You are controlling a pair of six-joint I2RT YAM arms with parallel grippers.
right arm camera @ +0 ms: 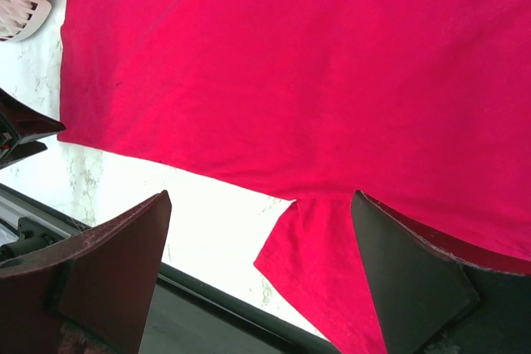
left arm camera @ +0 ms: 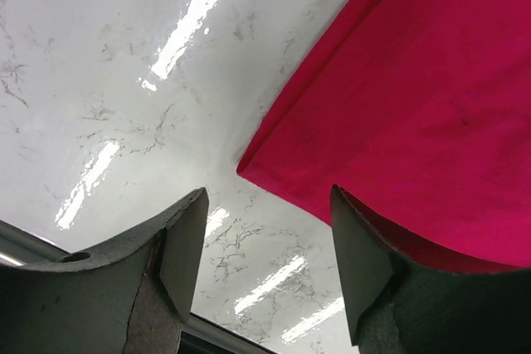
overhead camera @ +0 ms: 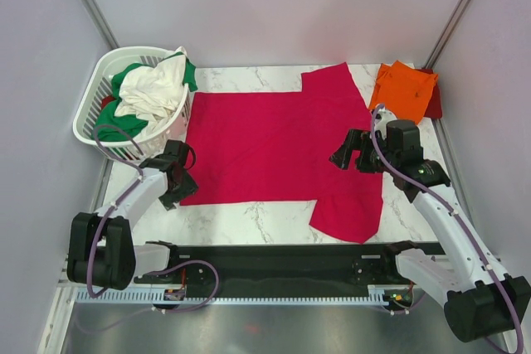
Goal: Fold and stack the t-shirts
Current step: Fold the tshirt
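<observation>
Mostly hidden dark red t-shirt (overhead camera: 434, 99) under orange t-shirt (overhead camera: 404, 90), crimson-pink t-shirt (overhead camera: 274, 147) flat, left tool (left arm camera: 267, 194) apart, right tool (right arm camera: 261, 198) apart.

Marble table (overhead camera: 267, 218) — pale grey walls (overhead camera: 274, 6).

The table (overhead camera: 265, 220) is glossy, white and marble-look with grey veins, and it throws back streaks of light. The crimson-pink t-shirt (overhead camera: 265, 143) and the orange t-shirt (overhead camera: 404, 90), upper right, are matt soft cloth. The basket (overhead camera: 83, 118), upper left, is smooth white plastic. The left gripper (left arm camera: 268, 192) has matt, dark, grainy fingers (left arm camera: 178, 246)
</observation>
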